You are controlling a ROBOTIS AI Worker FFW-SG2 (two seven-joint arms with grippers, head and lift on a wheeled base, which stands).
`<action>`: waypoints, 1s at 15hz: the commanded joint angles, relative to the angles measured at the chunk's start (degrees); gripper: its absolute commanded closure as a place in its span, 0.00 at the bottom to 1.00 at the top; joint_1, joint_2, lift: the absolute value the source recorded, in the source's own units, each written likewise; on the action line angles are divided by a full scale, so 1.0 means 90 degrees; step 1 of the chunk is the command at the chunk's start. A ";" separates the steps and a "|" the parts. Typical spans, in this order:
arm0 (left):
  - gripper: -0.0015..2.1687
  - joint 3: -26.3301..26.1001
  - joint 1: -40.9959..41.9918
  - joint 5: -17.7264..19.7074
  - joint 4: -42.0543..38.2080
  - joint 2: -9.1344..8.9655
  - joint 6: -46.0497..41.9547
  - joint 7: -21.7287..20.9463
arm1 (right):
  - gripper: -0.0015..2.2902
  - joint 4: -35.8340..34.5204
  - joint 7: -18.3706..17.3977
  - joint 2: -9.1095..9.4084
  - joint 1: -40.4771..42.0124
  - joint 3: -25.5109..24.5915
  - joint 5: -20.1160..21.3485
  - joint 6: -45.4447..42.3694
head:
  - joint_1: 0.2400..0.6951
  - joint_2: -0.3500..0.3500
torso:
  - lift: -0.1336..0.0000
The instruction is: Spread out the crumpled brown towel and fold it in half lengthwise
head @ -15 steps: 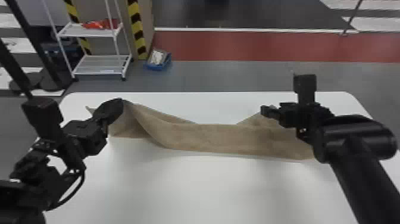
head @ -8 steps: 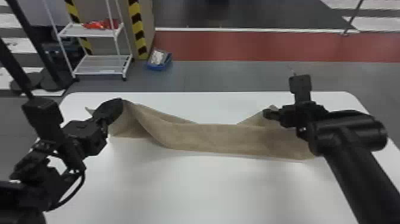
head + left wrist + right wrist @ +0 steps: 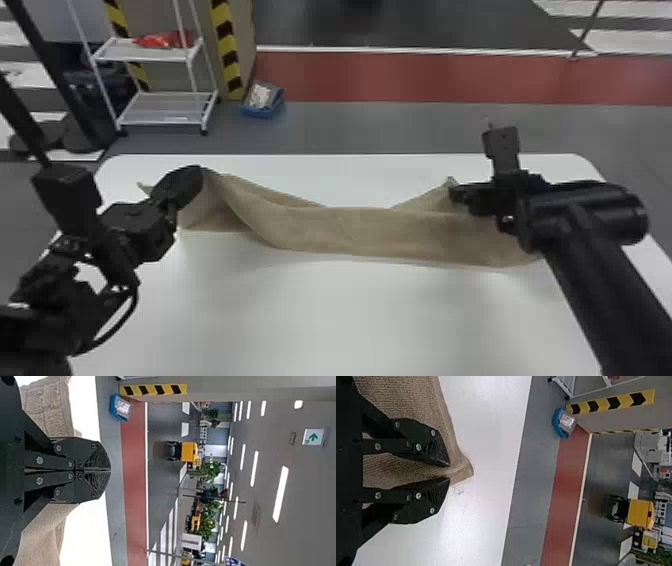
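The towel (image 3: 350, 230) lies across the far part of the bench (image 3: 325, 320) as a long band, raised at its left end, with the fold running up to the left gripper (image 3: 196, 176). The left gripper has its two fingers pressed together, clamping the towel at that raised fold. The right gripper (image 3: 457, 193) is located at the towel's right portion, its fingers parted by a narrow gap, with the fabric near one corner positioned between and beyond the fingertips (image 3: 442, 457).
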 commanded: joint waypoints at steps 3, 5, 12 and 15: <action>0.88 0.0012 0.0000 0.0000 -0.0020 0.0009 0.0000 -0.0009 | 0.56 -0.0049 0.0068 -0.0004 0.0033 -0.0025 -0.0008 0.0330 | 1.00 0.48 | 0.07; 0.88 0.0012 0.0010 0.0000 -0.0059 0.0009 0.0000 0.0001 | 0.57 -0.0547 0.0127 -0.0014 0.0286 -0.0122 -0.0116 0.0526 | 1.00 0.48 | 0.07; 0.88 0.0159 0.0127 0.0137 -0.0322 0.0019 -0.0019 -0.0009 | 0.57 -0.3702 0.0303 -0.0258 0.1615 -0.1343 -0.1014 0.1366 | 1.00 0.46 | 0.07; 0.88 0.0354 0.0254 0.0332 -0.0635 0.0029 0.0000 -0.0009 | 0.57 -0.4639 0.0303 -0.0424 0.1995 -0.1929 -0.1561 0.1424 | 0.96 0.43 | 0.07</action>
